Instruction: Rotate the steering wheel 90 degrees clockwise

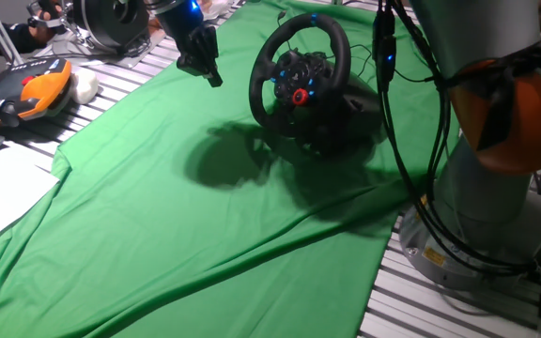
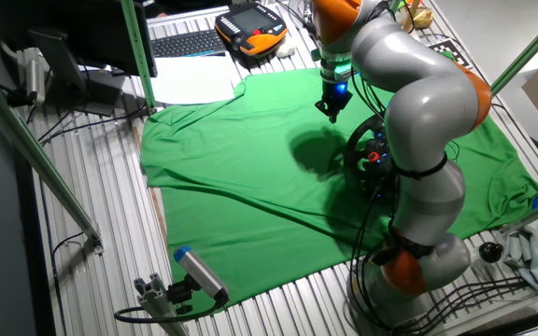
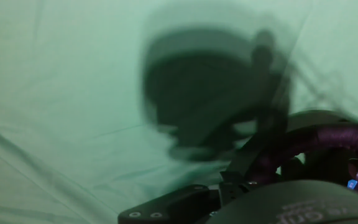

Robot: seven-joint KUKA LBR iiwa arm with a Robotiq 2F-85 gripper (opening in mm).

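One orange pendant (image 1: 26, 92) far off on table edge; steering wheel (image 1: 300, 70) upright on green cloth (image 1: 205, 225), face toward pendant side; gripper (image 1: 200, 64) apart, aloft, jaws shut

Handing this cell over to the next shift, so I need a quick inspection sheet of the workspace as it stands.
Surface: green cloth, wrinkled, over a slatted table.
Job's things: steering wheel upright on its base, untouched.
Clutter: orange pendant, keyboard, paper.
Grippers: gripper hovers left of the wheel, clear of the rim; jaws shut.
Cables: black cables hang beside the arm, close to the wheel.
Surroundings: green frame posts, a drum-like device at the rear.
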